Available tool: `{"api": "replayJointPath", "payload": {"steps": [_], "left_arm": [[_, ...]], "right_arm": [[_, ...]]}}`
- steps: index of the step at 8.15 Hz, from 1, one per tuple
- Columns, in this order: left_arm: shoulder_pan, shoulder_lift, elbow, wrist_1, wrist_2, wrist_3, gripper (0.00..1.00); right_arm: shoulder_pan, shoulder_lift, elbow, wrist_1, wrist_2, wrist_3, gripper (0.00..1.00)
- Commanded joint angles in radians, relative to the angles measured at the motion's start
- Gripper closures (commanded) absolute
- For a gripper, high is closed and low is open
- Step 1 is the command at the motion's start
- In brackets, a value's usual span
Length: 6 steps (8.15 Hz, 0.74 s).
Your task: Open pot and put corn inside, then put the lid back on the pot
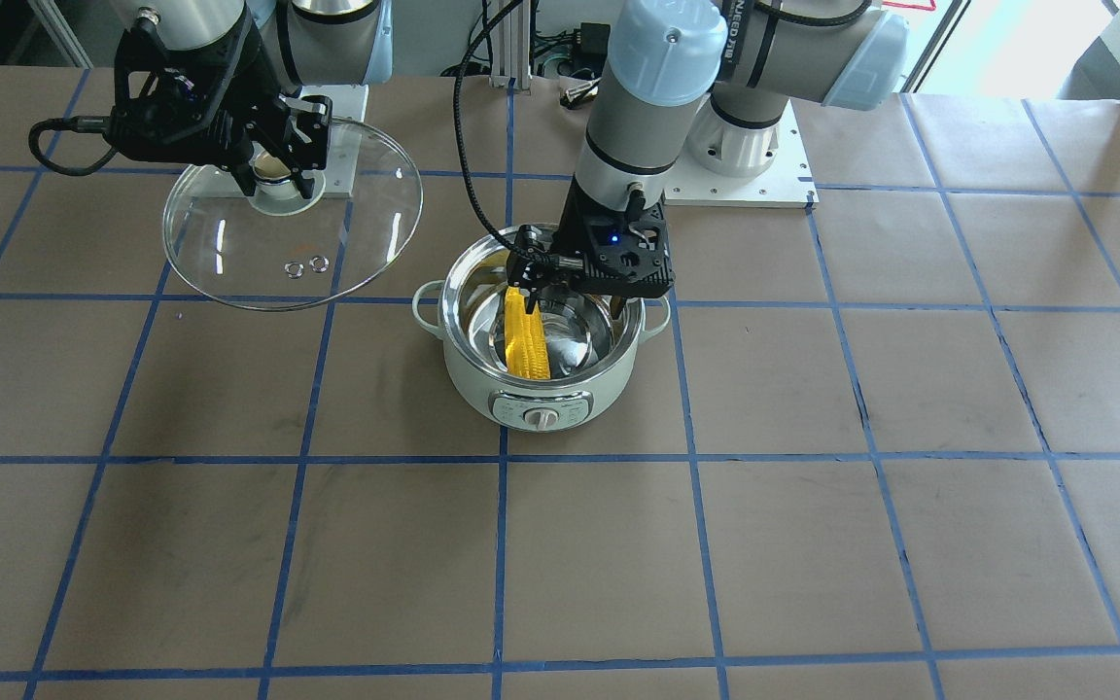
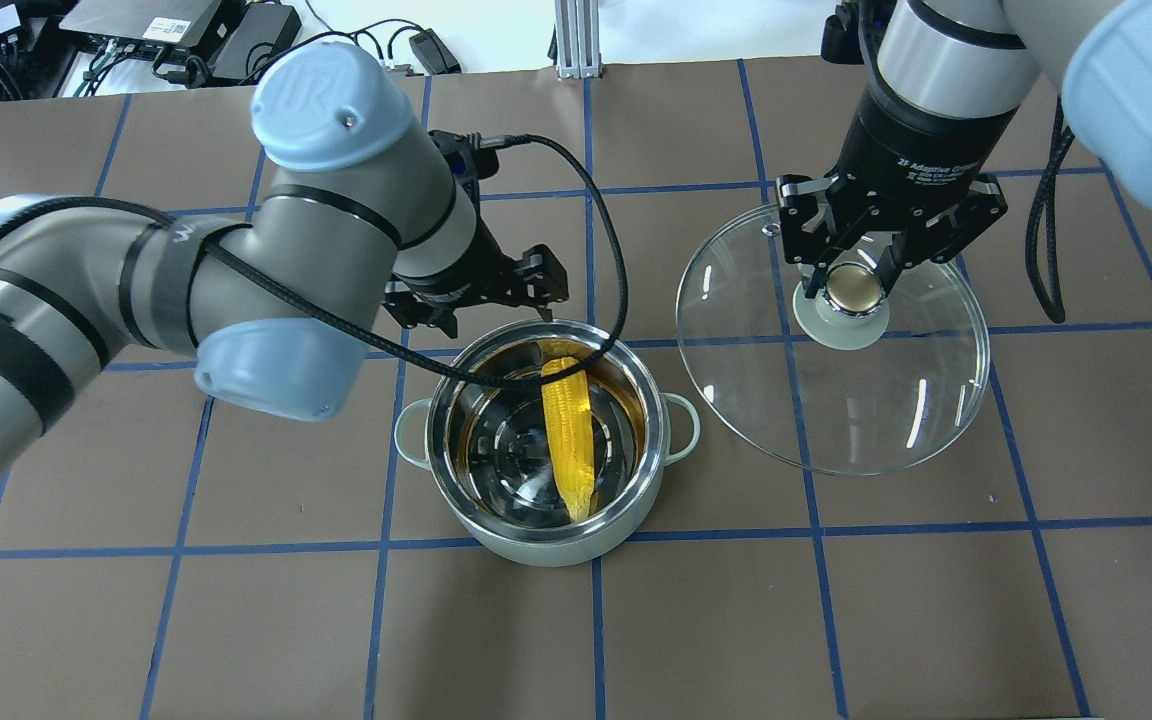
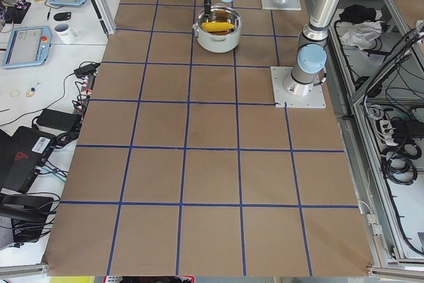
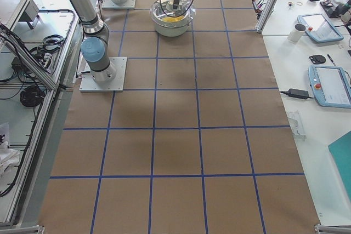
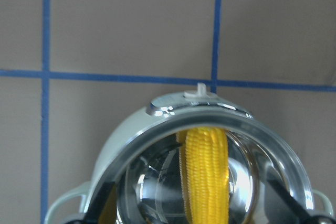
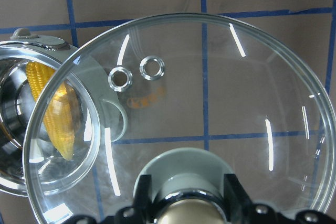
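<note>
Corn (image 2: 568, 430) is inside the pot (image 2: 536, 550), stretched across the steel bowl with its thick end at the far, dial side and its tip toward the robot. The left hand (image 1: 575, 295) hangs right over the pot's mouth, fingers spread wide and nothing clamped, which reads to me like a let-go pose. The right hand (image 2: 851, 288) is pinched on the knob of the lid (image 2: 886, 400) and holds it up off the worktop (image 2: 236, 600) on the pot's right. I'd guess that's to leave the opening free. Only the lid is left to go back on.
</note>
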Motion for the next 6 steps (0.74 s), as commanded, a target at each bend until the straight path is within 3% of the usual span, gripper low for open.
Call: {"api": "replayJointPath", "payload": {"steps": [1, 4, 6], "left_arm": [[0.203, 0.049, 0.084, -0.122, 0.004, 0.127, 0.00], [0.332, 0.075, 0.301, -0.494, 0.012, 0.269, 0.00], [0.326, 0.077, 0.406, -0.576, 0.018, 0.274, 0.00]], "right_arm": [[0.134, 0.058, -0.008, -0.052, 0.026, 0.137, 0.59], [0.420, 0.261, -0.057, -0.239, 0.014, 0.468, 0.59], [0.477, 0.325, -0.043, -0.348, 0.007, 0.550, 0.59]]}}
